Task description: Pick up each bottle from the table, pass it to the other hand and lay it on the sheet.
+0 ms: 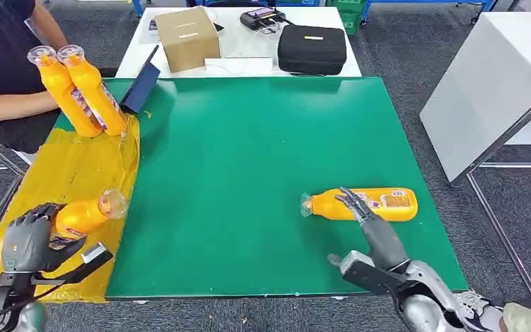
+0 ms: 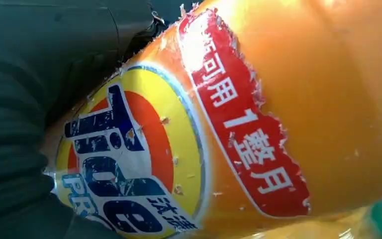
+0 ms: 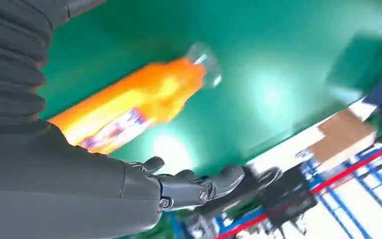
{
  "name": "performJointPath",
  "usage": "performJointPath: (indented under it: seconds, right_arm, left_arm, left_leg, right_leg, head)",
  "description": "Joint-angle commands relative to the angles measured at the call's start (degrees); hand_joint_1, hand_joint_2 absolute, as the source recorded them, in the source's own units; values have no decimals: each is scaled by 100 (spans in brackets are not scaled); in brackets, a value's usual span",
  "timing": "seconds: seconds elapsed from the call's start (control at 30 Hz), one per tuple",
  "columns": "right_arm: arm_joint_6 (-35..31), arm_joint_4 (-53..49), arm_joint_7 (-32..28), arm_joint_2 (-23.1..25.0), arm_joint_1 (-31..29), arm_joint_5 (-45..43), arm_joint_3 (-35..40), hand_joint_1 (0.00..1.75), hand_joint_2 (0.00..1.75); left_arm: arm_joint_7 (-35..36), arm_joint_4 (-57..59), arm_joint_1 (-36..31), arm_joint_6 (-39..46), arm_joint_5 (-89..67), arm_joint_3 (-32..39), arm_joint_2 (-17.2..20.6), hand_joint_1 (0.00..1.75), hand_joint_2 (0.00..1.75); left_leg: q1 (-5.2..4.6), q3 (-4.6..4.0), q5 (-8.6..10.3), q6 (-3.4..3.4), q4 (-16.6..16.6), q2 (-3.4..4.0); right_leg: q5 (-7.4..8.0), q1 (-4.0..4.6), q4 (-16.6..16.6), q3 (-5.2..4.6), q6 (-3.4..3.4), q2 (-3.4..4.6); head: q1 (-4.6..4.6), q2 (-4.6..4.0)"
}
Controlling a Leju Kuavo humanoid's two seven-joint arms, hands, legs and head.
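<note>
Fingers [image 1: 351, 202] of right hand [image 1: 373, 228] spread above lying bottle [image 1: 387, 204], nothing grasped; left hand [image 1: 31, 238] clasps second bottle [image 1: 83, 216] over sheet [image 1: 76, 169]. Rigid, likely slick plastic; mid-body grip safest.

Grey carpet floor [image 1: 415, 62]; white table [image 1: 249, 52] behind; white table [image 1: 484, 83] at right.

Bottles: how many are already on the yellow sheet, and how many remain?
Two bottles already rest on the yellow sheet. The left hand holds a third bottle above it. The right hand, open, reaches over the last bottle on the green table.
</note>
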Motion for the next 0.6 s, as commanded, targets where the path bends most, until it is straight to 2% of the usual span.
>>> performJointPath:
  seconds: [0.03,0.13,0.27,0.3,0.33,0.6]
  right_arm:
    - [86,-261,-21,-274,173,0,-550,0,175]
    - [101,-249,-7,-290,155,10,-547,0,175]
    - [269,-45,-39,-389,-65,-80,-673,0,175]
    - [333,93,-67,-387,-256,-95,-645,0,175]
    - [377,191,-65,-364,-393,-105,-613,0,175]
    - [405,398,0,-314,-585,-14,-382,0,175]
  left_arm:
    - [8,1053,-37,-408,-67,-154,508,175,175]
    - [11,1084,-24,-582,-219,-289,578,175,175]
    - [-250,1468,11,-1314,-76,-849,1000,175,175]
    - [-289,1573,-12,-1356,-79,-1027,1119,117,175]
    - [-305,1661,-67,-1399,-15,-1069,1106,0,175]
    - [-466,1215,194,-1093,246,-1345,1045,0,175]
  left_leg:
    - [1,29,-12,-6,-3,-8]
    - [4,25,-11,-4,-1,-13]
    - [-2,19,-5,-2,-5,-5]
    - [0,31,-12,-4,-3,-7]
    - [-1,29,-9,-5,-5,1]
    - [0,63,-9,-8,-13,9]
  right_leg:
    - [-13,-2,0,28,-7,19]
    - [-14,1,-2,26,-4,13]
    - [-8,-4,-1,17,-3,13]
    - [-15,-4,-2,30,-6,21]
    - [-10,-5,-3,26,-5,26]
    - [-5,-2,-10,56,-7,39]
  head:
    - [-4,0]
    - [0,0]
    - [-2,0]
    - [0,0]
    - [-2,0]
    - [-2,0]
